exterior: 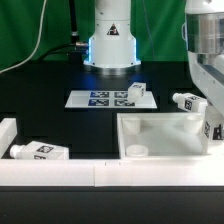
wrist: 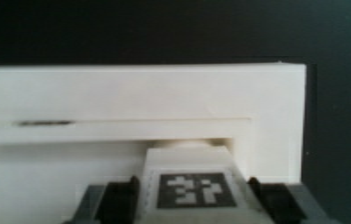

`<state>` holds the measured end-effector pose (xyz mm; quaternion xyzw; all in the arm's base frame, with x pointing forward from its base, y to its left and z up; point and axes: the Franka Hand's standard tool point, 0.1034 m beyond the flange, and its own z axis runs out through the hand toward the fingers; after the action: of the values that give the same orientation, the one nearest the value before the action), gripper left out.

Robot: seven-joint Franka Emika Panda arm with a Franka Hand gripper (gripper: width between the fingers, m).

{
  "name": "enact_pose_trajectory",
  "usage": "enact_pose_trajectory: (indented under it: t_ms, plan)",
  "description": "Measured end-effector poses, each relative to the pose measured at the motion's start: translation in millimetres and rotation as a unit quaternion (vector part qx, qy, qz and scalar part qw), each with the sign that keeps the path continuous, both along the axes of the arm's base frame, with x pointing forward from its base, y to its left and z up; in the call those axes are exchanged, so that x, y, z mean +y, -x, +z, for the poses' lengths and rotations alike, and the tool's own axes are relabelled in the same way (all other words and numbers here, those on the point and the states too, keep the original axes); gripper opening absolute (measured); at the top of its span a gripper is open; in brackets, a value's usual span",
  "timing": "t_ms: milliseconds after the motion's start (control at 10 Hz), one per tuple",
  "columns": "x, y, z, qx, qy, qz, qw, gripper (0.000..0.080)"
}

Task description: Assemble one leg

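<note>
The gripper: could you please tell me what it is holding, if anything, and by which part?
The gripper holds a leg, clamped across its tagged sides near one end, by the tabletop.

Black tabletop (exterior: 50, 110) under bright light, green backdrop (exterior: 30, 25) behind, cables (exterior: 40, 35) hanging.

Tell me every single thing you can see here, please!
leg: four, white with black-and-white tags; one lying at the exterior view's left, one lying behind the tabletop, one at the marker board's edge, one in the claw
tabletop: one, white, tray-shaped, exterior view's right
marker board: one, white, flat, middle of the table
rail: one, white, along the near edge
table: one, black
robot base: one, white, at the back
claw: one, dark fingers, shut on a leg at the tabletop's right end
</note>
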<state>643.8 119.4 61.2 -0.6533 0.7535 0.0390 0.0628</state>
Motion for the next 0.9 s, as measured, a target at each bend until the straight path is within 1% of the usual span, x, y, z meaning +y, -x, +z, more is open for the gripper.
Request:
enact_pose_trajectory:
  t_ms: [100, 300, 600, 700, 800, 900]
  plan:
    - [0.9, -1.1, -1.5, -0.002, -0.002, -0.084, 0.996, 0.0284]
    - [-1.7, -0.6, -1.4, 0.0, 0.0, -0.105, 0.994, 0.0284]
    - [-2.2, -0.2, -1.8, -0.001, 0.003, -0.099, 0.995, 0.0284]
    - [-2.0, -0.4, -0.5, -0.003, 0.003, -0.094, 0.996, 0.0442]
    - [-1.8, 0.8, 7.3, -0.008, 0.002, -0.078, 0.997, 0.057]
    - [-3.1, 1.6, 24.3, -0.017, -0.002, -0.064, 0.998, 0.057]
